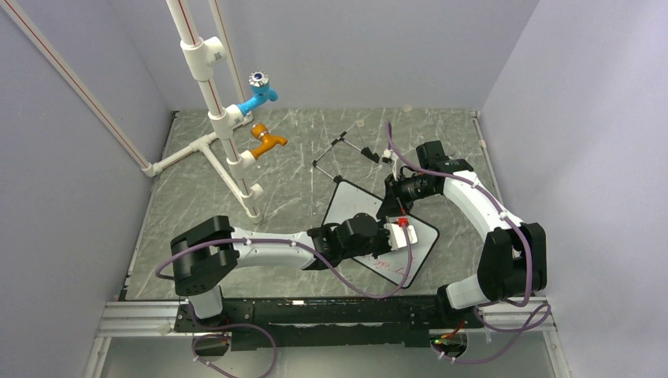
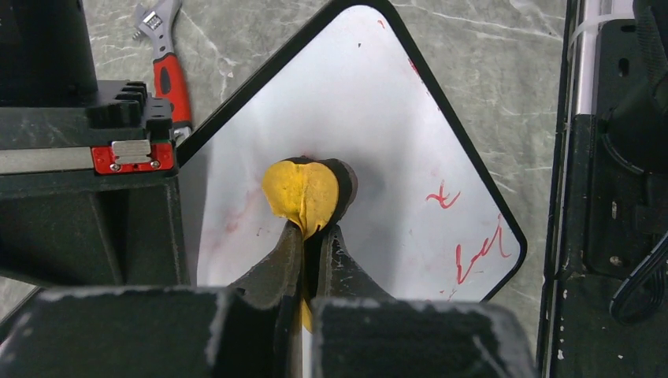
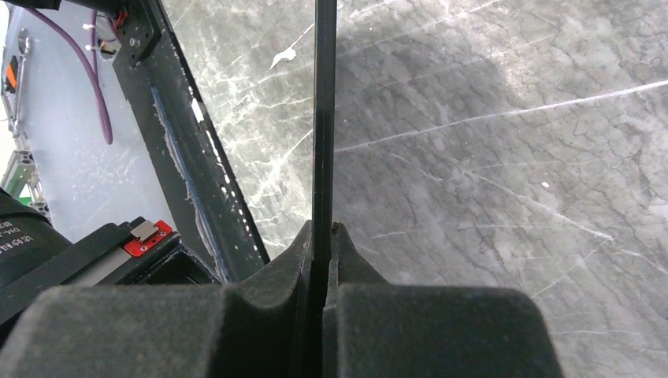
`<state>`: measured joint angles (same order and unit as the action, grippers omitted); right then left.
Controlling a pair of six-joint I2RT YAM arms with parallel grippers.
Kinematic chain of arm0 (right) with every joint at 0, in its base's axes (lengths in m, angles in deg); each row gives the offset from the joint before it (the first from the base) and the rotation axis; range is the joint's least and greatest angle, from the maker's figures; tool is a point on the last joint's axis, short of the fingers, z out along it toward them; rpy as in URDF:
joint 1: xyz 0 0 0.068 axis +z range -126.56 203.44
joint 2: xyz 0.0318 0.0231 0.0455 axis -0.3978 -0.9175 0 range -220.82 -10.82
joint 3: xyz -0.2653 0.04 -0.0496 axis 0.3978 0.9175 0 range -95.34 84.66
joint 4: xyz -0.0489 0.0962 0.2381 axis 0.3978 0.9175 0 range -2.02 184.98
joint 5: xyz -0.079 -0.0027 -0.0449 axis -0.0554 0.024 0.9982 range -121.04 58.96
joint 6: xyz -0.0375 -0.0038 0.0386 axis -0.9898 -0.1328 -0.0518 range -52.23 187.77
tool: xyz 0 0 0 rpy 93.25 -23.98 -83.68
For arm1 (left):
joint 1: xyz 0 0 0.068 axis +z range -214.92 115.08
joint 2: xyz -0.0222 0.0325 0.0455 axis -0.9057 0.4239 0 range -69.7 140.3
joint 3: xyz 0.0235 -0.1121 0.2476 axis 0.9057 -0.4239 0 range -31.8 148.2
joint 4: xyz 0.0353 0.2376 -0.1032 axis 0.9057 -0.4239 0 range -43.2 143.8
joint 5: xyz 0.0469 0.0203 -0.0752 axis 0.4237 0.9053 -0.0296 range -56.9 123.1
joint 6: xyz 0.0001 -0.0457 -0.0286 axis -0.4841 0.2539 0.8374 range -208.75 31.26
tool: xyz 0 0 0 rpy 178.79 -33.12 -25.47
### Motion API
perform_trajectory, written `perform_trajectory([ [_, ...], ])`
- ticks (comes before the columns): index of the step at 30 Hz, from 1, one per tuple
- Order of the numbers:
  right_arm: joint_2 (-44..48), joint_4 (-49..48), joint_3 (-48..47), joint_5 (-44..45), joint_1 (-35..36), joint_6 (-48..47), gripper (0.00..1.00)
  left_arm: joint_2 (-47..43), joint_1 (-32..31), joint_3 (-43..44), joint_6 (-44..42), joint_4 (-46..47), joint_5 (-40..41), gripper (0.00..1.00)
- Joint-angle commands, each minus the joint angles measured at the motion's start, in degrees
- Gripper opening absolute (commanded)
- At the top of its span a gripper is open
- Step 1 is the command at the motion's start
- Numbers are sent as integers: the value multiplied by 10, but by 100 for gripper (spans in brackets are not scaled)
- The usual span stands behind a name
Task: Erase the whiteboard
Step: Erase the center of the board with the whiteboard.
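Note:
The whiteboard is held tilted like a diamond above the table, white with a thin black frame. Red handwriting stays near its lower right corner, and faint pink smears show left of the middle. My left gripper is shut on a yellow-black eraser, which presses on the whiteboard near its centre. From above, the left gripper sits over the board. My right gripper is shut on the whiteboard's black frame, seen edge-on; in the top view the right gripper is at the board's far right edge.
A red-handled adjustable wrench lies just beyond the board's far left edge. Black wire easel feet lie behind the board. A white pipe stand with a blue tap and an orange tap rises at back left. A black rail borders the table.

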<state>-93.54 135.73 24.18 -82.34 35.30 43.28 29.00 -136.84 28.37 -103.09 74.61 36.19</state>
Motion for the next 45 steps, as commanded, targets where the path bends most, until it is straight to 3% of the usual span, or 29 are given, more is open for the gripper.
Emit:
perform_trajectory([
  [1,-1,-24,7,-7,10,-66,0,5,3,14,-9,32,-28,0],
  [12,-1,-24,7,-8,10,-66,0,63,-39,-18,3,46,-107,0],
  [25,-2,-24,7,-9,10,-66,0,103,-56,1,-3,10,-94,0],
  [36,-1,-22,6,-10,9,-66,0,65,-8,86,-48,-45,-33,0],
  [45,0,-22,7,-9,9,-66,0,31,28,77,-67,-47,-14,0],
])
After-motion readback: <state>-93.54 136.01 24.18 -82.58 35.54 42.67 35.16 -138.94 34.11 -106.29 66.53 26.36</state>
